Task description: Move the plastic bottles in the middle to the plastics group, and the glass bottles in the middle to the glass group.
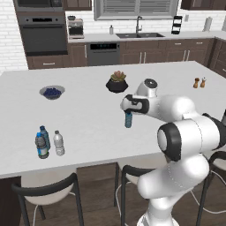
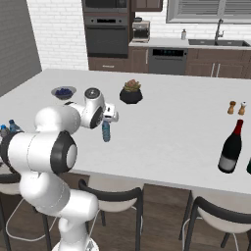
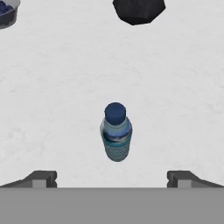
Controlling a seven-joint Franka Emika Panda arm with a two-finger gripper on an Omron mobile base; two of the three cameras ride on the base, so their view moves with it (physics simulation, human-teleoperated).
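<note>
A blue-tinted plastic bottle (image 1: 128,120) (image 2: 106,131) (image 3: 116,133) with a blue cap stands upright in the middle of the white island. My gripper (image 1: 129,109) (image 2: 107,119) (image 3: 112,180) hangs directly above it, open, fingers wide apart and touching nothing. At the island's near left corner stand the dark grey bottle with a blue-white label (image 1: 41,147) and a blue bottle (image 1: 44,132), with the clear-whitish bottle (image 1: 58,143) beside them. A black glass bottle (image 2: 231,147) with a narrow red-topped neck stands near the island's right end.
A black pot with a plant (image 1: 117,82) (image 2: 131,92) (image 3: 139,9) sits beyond the bottle. A bowl of blueberries (image 1: 52,92) (image 2: 63,91) lies to the far left. Two small shakers (image 1: 199,82) (image 2: 236,107) stand at the far right. Stools line the near edge.
</note>
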